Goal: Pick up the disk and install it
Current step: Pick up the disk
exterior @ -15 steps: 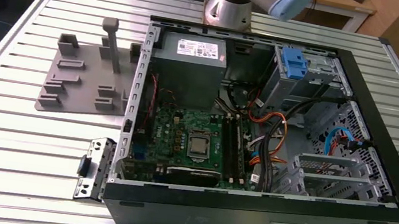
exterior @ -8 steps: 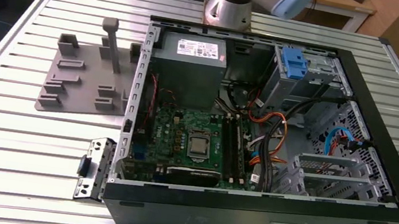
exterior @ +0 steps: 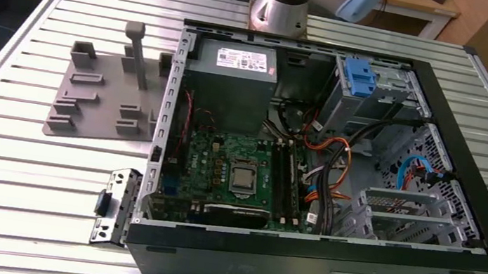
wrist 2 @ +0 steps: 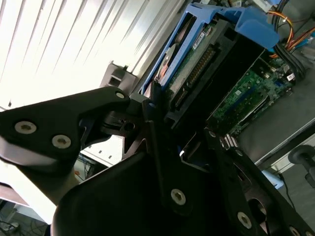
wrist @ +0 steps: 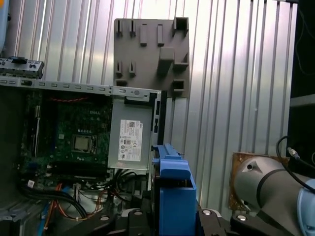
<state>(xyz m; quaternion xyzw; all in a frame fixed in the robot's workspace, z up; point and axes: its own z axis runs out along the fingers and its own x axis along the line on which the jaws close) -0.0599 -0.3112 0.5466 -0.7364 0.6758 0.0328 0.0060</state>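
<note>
1. The gripper (wrist 2: 157,105) is clamped on the disk (wrist 2: 194,64), which is held in the air.
2. Beyond lies the open computer case (wrist: 74,87) on the counter (wrist: 236,73).
3. Carrying it well probably means a firm grip, held clear of the cables (wrist: 64,196).

Exterior view high over open case (exterior: 302,272), both wrist views nearer, sharing motherboard (wrist: 74,128)

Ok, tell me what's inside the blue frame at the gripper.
In the second wrist view, the blue frame carries the disk: its connector row and a green board edge show. The rest is covered by the frame and the gripper, shut on it.
</note>
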